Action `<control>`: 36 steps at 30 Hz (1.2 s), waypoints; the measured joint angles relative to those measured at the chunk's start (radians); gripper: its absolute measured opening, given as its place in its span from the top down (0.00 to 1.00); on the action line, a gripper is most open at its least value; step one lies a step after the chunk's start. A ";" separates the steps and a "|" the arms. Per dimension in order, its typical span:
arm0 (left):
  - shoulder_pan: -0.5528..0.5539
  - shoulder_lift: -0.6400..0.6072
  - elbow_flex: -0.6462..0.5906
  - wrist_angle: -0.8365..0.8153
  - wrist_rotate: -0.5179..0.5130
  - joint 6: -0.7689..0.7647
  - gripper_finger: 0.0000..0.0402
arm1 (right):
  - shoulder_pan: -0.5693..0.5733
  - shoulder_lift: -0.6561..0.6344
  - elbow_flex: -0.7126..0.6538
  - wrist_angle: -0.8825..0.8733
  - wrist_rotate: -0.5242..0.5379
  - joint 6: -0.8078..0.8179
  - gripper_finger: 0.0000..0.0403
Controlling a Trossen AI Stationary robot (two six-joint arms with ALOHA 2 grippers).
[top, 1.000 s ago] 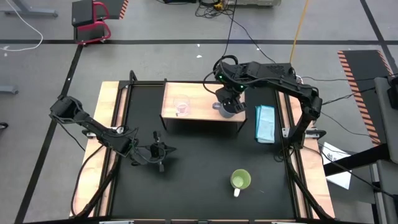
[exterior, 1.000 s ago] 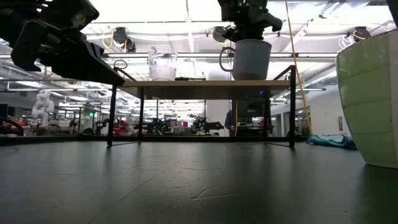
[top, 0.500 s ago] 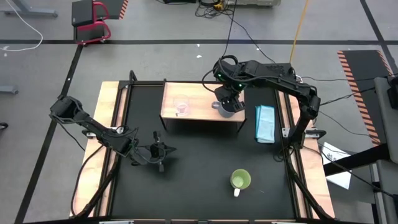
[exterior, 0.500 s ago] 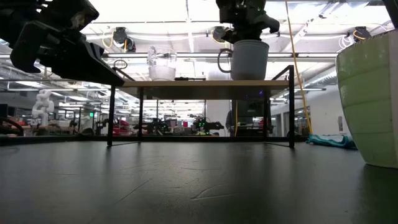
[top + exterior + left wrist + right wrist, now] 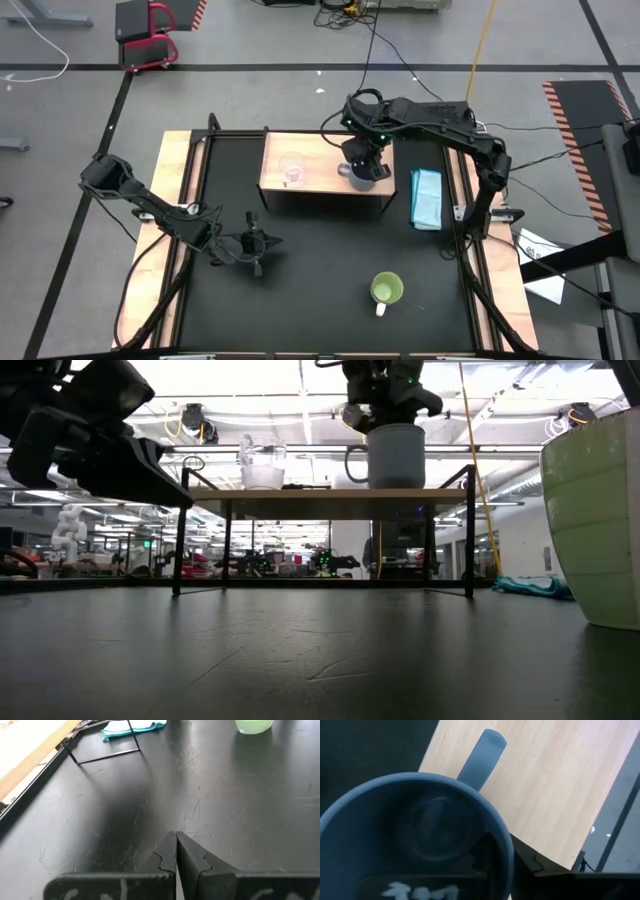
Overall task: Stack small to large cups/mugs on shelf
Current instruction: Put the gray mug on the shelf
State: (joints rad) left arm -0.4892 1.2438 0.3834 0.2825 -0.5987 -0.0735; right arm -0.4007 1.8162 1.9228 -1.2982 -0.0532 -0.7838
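Where the shelf [image 5: 322, 165] stands at the far middle of the black tabletop [image 5: 320, 250], its light-wood board carries two vessels. Small clear glass cup [image 5: 292, 171]: upright on the left part of the board; in the low view [image 5: 262, 463] it stands above the left legs of the black frame. Grey-blue mug [image 5: 364, 172]: on the right part of the board, handle [image 5: 481, 759] pointing toward the glass cup; the low view shows its base [image 5: 396, 457] resting on the board. Right gripper [image 5: 362, 160]: directly over this mug, with the wrist view showing one finger [image 5: 485, 855] inside the rim and the other outside it, the jaws set close about the wall; whether they press the wall or have just slackened cannot be told. Lime-green mug [image 5: 386, 290]: well apart from the shelf, on the near right of the tabletop, white handle toward the near edge; it fills the right edge of the low view [image 5: 595, 520]. Left gripper [image 5: 256, 243]: low over the near left of the tabletop, jaws closed together and empty, as its wrist view [image 5: 176, 854] shows. Folded blue cloth [image 5: 427, 198]: lying right of the shelf.
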 joint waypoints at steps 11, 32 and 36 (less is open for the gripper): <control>0.000 0.000 -0.051 0.090 0.000 0.000 0.98 | 0.001 0.000 0.001 0.003 -0.003 0.018 0.91; 0.000 0.000 -0.051 0.090 0.000 -0.003 0.98 | 0.030 -0.043 0.086 0.023 0.090 0.088 0.65; 0.000 0.000 -0.051 0.090 0.000 -0.003 0.98 | 0.080 -0.096 0.086 0.048 0.174 0.115 0.63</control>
State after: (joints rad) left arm -0.4896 1.2438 0.3325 0.3721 -0.5991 -0.0765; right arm -0.3206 1.7197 2.0087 -1.2506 0.1205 -0.6684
